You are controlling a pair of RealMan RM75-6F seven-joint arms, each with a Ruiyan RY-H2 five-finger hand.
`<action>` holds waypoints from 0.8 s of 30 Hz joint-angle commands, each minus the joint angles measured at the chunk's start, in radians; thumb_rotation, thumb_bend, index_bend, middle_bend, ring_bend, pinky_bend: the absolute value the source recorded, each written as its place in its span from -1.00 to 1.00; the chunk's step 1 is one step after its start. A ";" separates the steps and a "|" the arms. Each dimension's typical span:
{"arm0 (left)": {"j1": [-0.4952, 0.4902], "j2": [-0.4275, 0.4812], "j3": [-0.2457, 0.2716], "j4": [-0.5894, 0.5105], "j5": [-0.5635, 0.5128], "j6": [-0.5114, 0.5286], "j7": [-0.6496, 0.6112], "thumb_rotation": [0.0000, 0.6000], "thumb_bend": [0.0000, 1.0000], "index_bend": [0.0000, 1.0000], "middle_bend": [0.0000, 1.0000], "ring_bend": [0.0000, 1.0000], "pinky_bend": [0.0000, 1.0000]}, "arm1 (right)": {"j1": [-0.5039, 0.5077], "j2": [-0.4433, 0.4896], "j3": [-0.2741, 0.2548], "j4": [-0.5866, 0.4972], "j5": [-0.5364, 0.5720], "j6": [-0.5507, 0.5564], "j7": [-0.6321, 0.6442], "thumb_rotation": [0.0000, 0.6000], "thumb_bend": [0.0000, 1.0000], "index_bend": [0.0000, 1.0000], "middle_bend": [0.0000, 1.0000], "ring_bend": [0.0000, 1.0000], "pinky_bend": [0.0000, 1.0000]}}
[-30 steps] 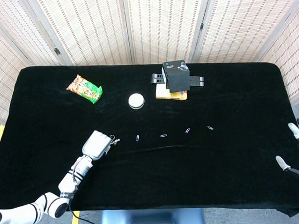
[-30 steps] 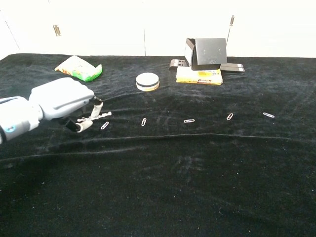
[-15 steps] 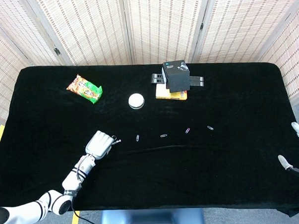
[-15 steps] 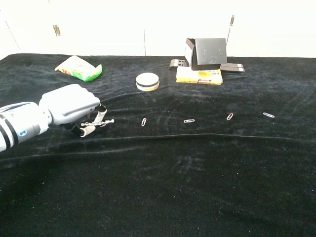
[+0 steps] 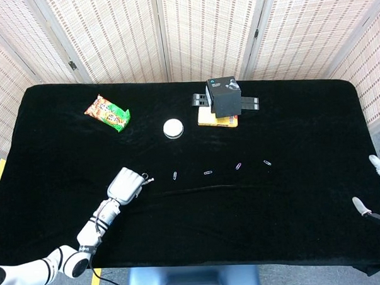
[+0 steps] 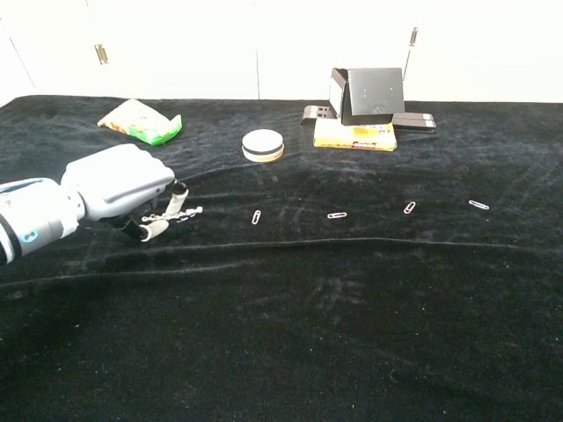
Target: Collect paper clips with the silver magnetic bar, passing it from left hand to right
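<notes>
The left hand (image 6: 119, 186), fingers curled low over the table's left-middle part, pinches the slim silver magnetic bar (image 6: 176, 214), a clip seemingly clinging to its tip. The bar looks light, stiff and slick, best gripped mid-shaft. Small wire paper clips (image 6: 256, 216) lie in a row just beyond it. The right hand (image 5: 376, 191) waits at the right edge, fingers spread, holding nothing.

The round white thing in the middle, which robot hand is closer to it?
Left. The left hand sits just below-left of the round white thing. The right hand is way off at the table's far right edge.
</notes>
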 commanded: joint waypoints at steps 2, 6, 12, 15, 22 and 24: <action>0.026 0.023 0.026 -0.117 0.052 0.068 0.051 1.00 0.07 0.70 1.00 0.99 0.97 | -0.001 0.008 -0.003 0.003 -0.009 0.005 0.024 1.00 -0.48 -1.00 -1.00 -1.00 -1.00; 0.020 0.015 0.020 -0.189 0.054 0.068 0.094 1.00 0.07 0.69 1.00 0.99 0.97 | -0.015 0.021 0.000 0.014 -0.002 0.028 0.085 1.00 -0.48 -1.00 -1.00 -1.00 -1.00; -0.040 -0.009 -0.008 -0.173 0.036 -0.031 0.051 1.00 0.08 0.70 1.00 0.99 0.97 | -0.050 0.015 0.026 0.052 0.028 0.101 0.167 1.00 -0.48 -1.00 -1.00 -1.00 -1.00; -0.066 -0.046 -0.015 -0.128 0.049 -0.055 0.019 1.00 0.08 0.70 1.00 0.99 0.97 | -0.067 0.018 0.032 0.067 0.046 0.118 0.210 1.00 -0.48 -1.00 -1.00 -1.00 -1.00; -0.137 -0.117 -0.027 -0.050 0.100 -0.108 -0.057 1.00 0.08 0.70 1.00 0.99 0.97 | -0.102 0.017 0.040 0.087 0.094 0.129 0.249 1.00 -0.48 -1.00 -1.00 -1.00 -1.00; -0.154 -0.131 -0.028 -0.035 0.110 -0.121 -0.079 1.00 0.08 0.70 1.00 0.99 0.97 | -0.114 0.014 0.040 0.088 0.103 0.138 0.250 1.00 -0.48 -1.00 -1.00 -1.00 -1.00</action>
